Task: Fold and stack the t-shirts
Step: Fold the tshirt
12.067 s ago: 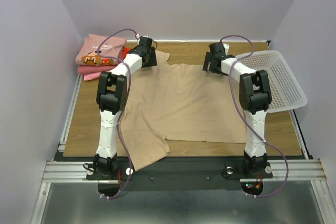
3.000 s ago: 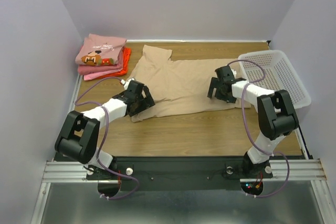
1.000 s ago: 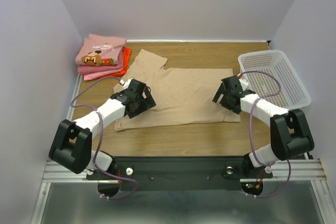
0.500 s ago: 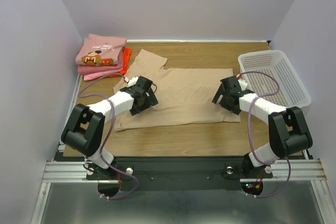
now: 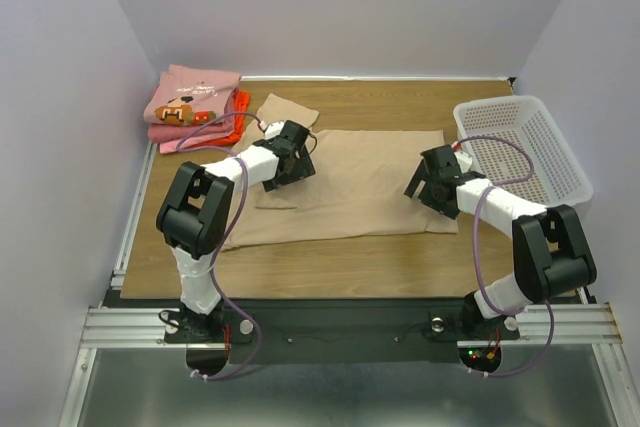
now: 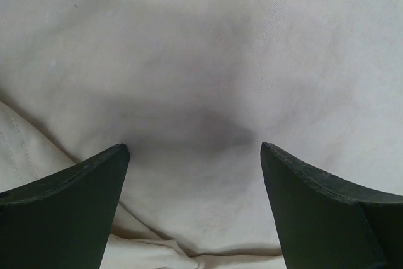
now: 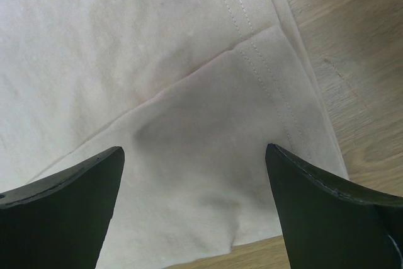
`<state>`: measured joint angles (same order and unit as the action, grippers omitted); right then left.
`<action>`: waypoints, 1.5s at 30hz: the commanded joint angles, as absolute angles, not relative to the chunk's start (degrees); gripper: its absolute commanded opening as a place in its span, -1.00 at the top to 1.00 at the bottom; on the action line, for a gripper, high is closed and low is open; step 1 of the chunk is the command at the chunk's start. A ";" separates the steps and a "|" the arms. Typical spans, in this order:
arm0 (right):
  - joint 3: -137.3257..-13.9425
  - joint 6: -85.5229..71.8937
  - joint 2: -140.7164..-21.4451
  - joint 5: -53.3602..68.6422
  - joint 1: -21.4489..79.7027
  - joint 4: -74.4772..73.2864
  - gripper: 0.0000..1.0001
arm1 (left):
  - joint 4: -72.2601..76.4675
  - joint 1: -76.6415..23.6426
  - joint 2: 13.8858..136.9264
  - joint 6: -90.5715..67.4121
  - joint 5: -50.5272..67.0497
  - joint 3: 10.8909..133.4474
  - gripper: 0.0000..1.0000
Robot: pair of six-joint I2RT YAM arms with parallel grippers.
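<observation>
One wooden table [image 5: 400, 97] holds a half-folded tan shirt [image 5: 360, 182] at its middle and a stack of folded shirts [image 5: 190, 107] in the far left corner. The left gripper [image 6: 195, 155] and the right gripper [image 7: 195, 155] hang wide open and empty just above the tan shirt. Pinching only its top layer, hard to judge this close, could pull the fold open.

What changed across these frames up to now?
The tan t-shirt, spread open at first, now lies folded in half. In the last second the left gripper, open, moved from its near-left corner toward the sleeve; the right gripper, open, held still. The folded stack and basket are unchanged.
</observation>
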<state>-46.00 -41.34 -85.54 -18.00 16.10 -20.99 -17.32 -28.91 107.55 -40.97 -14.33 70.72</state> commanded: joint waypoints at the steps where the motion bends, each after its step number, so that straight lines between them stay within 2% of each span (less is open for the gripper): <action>1: -45.09 -41.05 -82.88 -18.46 15.56 -20.30 -1.00 | -19.24 -29.18 102.93 -39.81 -16.60 71.03 -0.97; 6: -45.00 -40.78 -83.32 -18.11 15.56 -20.21 -1.00 | -24.95 -29.09 95.55 -42.19 -27.40 68.03 -0.97; 12: -44.74 -40.61 -84.37 -17.23 15.64 -20.13 -1.00 | -27.07 -28.74 95.26 -42.54 -29.10 65.39 -0.97; 14: -44.74 -40.52 -84.20 -17.05 15.56 -20.21 -1.00 | -26.63 -28.57 96.50 -42.19 -28.30 65.56 -0.93; 17: -44.47 -40.34 -83.94 -17.14 15.56 -20.13 -1.00 | -26.02 -28.56 98.87 -41.57 -27.42 66.97 -0.73; 18: -44.39 -40.17 -83.76 -17.40 15.56 -20.13 -1.00 | -26.10 -28.56 99.83 -41.49 -27.42 67.32 -0.62; 25: -44.12 -40.08 -83.76 -17.84 15.56 -20.13 -1.00 | -26.72 -28.48 100.90 -43.06 -27.69 66.01 -0.56; 28: -44.21 -40.08 -83.93 -17.75 15.56 -20.13 -1.00 | -26.46 -28.39 101.42 -43.24 -27.51 65.30 -0.40; 30: -44.21 -40.08 -84.02 -17.67 15.56 -20.13 -1.00 | -26.46 -28.39 101.34 -43.50 -27.33 64.86 -0.17; 35: -44.21 -39.99 -84.11 -17.58 15.56 -20.13 -1.00 | -25.93 -28.39 100.90 -43.33 -26.72 64.51 0.14; 37: -44.21 -40.08 -84.11 -17.32 15.56 -20.13 -1.00 | -26.10 -28.39 100.37 -43.24 -26.80 64.60 0.39; 38: -44.21 -39.99 -84.11 -17.31 15.47 -20.13 -1.00 | -26.10 -28.39 99.94 -43.33 -26.98 64.60 0.61; 41: -44.21 -39.99 -84.20 -17.31 15.56 -20.13 -1.00 | -26.10 -28.39 99.32 -42.98 -27.33 64.69 0.97; 45: -44.21 -39.90 -84.38 -17.40 15.56 -20.13 -1.00 | -26.10 -28.39 99.40 -42.19 -27.51 65.30 1.00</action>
<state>-44.14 -40.29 -84.44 -16.93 16.08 -20.91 -25.52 -28.62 101.95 -42.83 -25.56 64.95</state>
